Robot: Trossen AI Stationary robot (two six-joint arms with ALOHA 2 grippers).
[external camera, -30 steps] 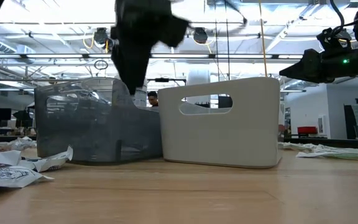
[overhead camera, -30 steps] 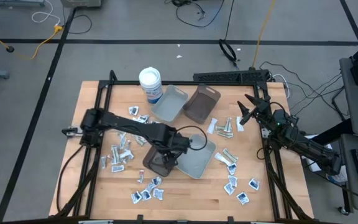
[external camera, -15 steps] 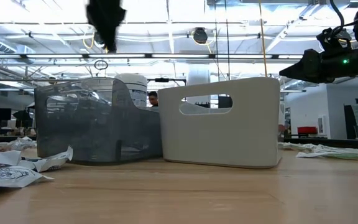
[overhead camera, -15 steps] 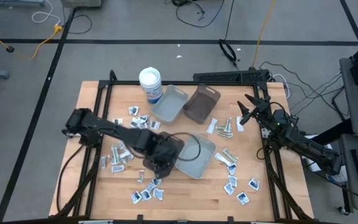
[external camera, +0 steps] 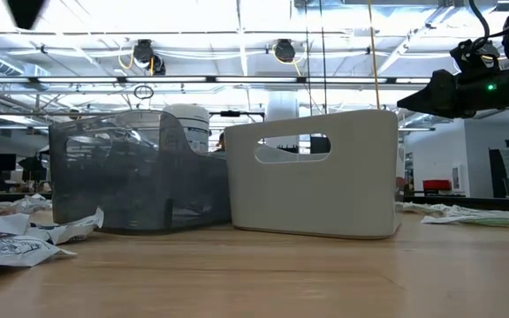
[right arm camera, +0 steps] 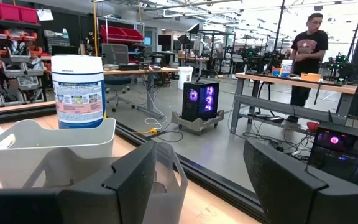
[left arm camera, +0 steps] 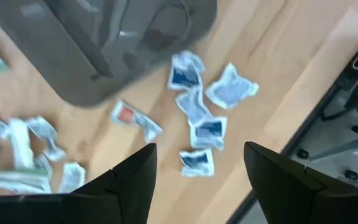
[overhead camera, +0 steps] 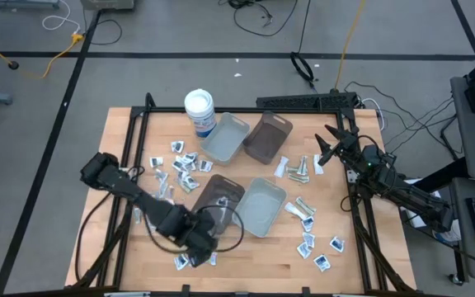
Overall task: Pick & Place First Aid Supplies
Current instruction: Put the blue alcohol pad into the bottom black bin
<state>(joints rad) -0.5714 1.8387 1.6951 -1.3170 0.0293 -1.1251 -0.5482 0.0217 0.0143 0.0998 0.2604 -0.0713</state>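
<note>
A white tub (right arm camera: pixel 78 91) behind a grey tray (right arm camera: pixel 48 149); a person (right arm camera: pixel 306 53) stands, probably far off.

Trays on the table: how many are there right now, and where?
4. A grey tray and a brown tray sit side by side at the far edge near the white tub; another brown tray and grey tray sit together mid-table. None seems hidden.

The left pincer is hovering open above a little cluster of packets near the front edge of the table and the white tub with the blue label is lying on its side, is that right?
Not quite. The high view shows the white tub standing upright at the table's back edge. The rest holds: the left pincer is open above the cluster of packets near the front edge.
</note>
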